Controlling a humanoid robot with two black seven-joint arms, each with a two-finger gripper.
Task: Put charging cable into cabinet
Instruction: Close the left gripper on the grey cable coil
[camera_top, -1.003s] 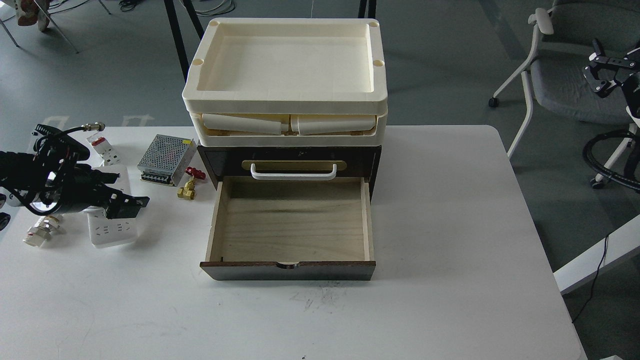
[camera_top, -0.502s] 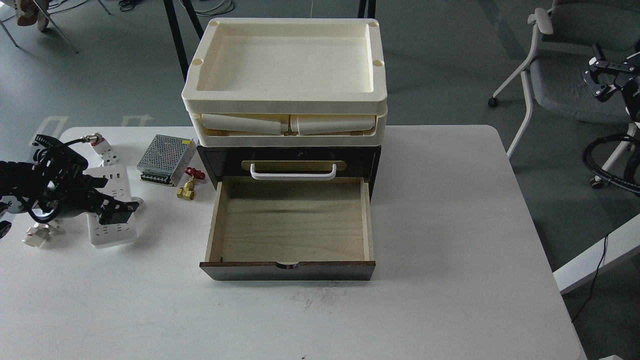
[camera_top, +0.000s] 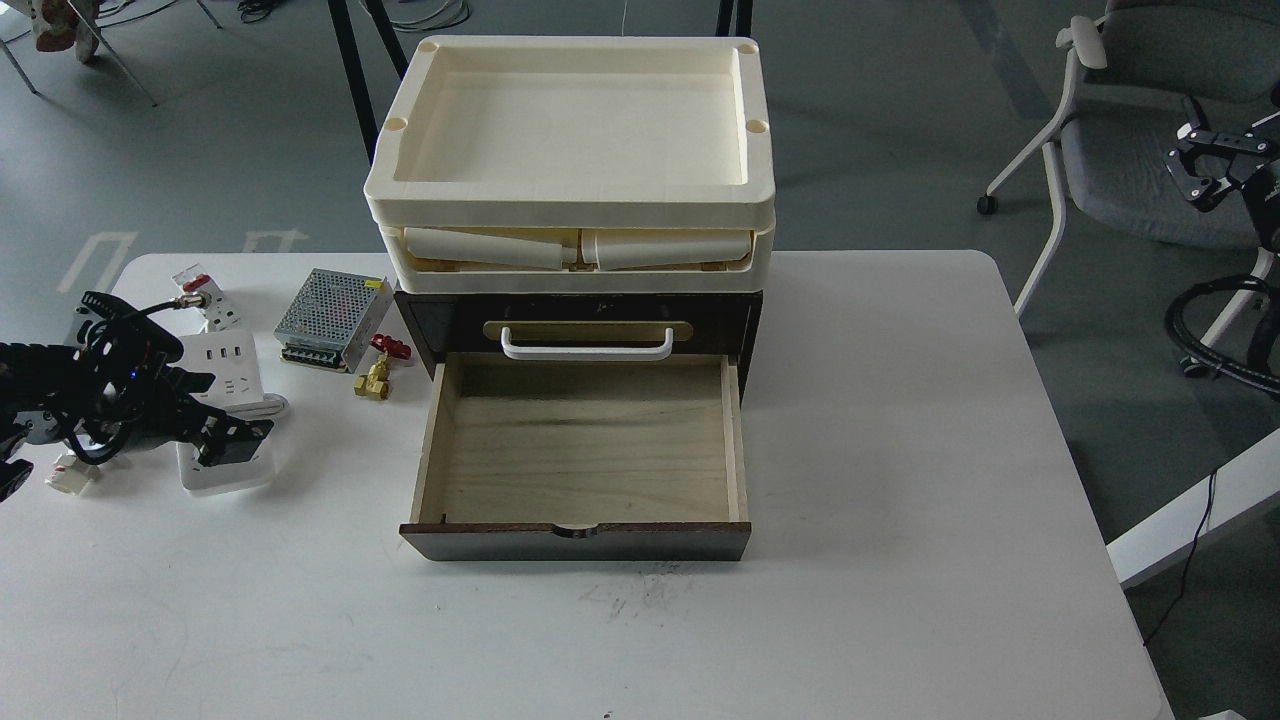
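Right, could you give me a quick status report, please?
Left gripper over the charging cable, grip unclear. Right gripper off table, open. Cabinet drawer open, empty. Path unobstructed.

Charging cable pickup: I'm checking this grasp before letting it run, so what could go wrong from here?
1. The left gripper sits over the charging cable where the cord wraps it; it might catch only cord, so the strip could tilt or slip.
2. The brass valve lies between the strip and the open drawer, so a low carry could knock it.
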